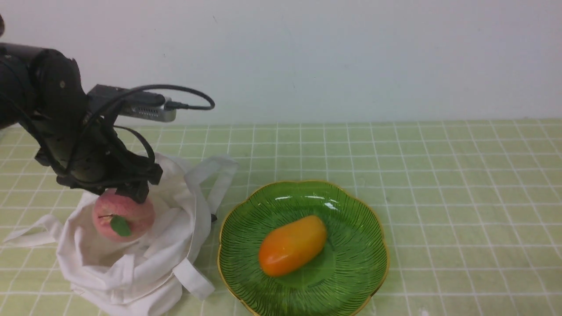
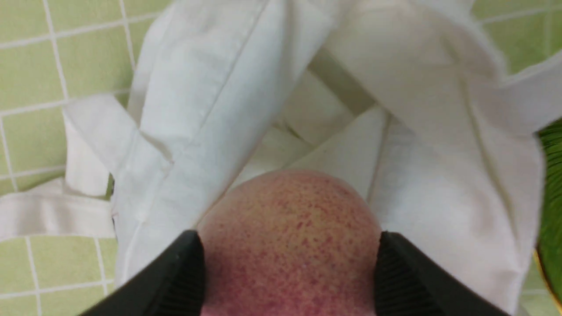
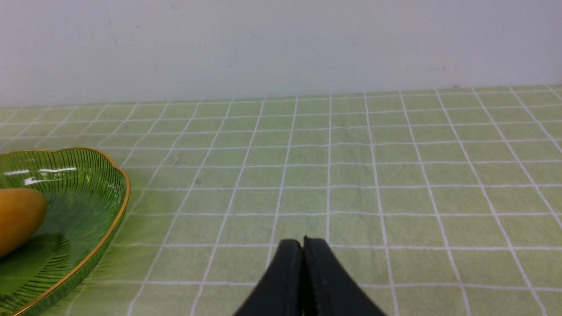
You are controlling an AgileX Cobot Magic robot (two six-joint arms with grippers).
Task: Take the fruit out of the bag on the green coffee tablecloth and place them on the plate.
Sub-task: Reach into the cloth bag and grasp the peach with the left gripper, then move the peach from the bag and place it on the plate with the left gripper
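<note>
You had the left gripper well apart, not yet closed on the peach, one finger on each side. The fruit was in the open mouth of the white cloth bag, at the near left of the green checked tablecloth. Your right gripper stood with its fingertips together, nothing between them.

The peach looked light and fairly firm, though you could not tell whether its skin would give. Its round sides could have slipped if pinched off-centre, so the widest part was your best hold, clear of the small leaf and thin stem. The bag looked limp, its folds likely to catch and ride up with the fruit. The glass plate, right of the bag, seemed hard and breakable; the orange-yellow fruit on it called for a gentle set-down alongside.
</note>
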